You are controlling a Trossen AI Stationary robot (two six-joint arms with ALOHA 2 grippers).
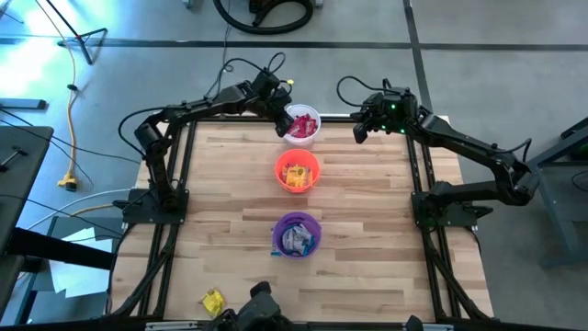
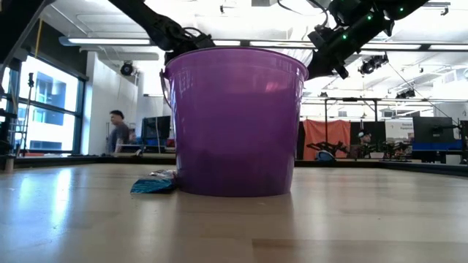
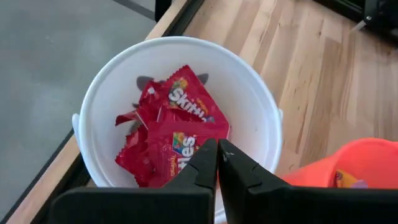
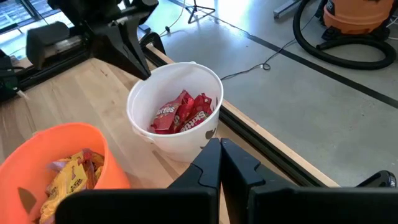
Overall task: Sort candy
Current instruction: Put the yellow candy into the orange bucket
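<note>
Left tool (image 3: 217, 155) poised over round white plastic cup (image 1: 313, 118), fingers closed, nothing held. Shiny red wrapped candy (image 3: 174, 134) collected there; yellow candy in orange cup (image 1: 285, 162), blue-white in purple cup (image 1: 314, 226), presumably colour-sorted. Stray yellow sweet (image 1: 213, 301) near table (image 1: 367, 230) edge. Right tool (image 4: 219, 163) closed, empty, parked beside white cup.

Lighting bright, even. Low view: ceiling strip lights (image 2: 110, 42) overhead, window (image 2: 40, 109) daylight at 9 o'clock, sheen on table (image 2: 365, 219). Purple cup (image 2: 234, 120) close, slightly soft. Shadows faint.
</note>
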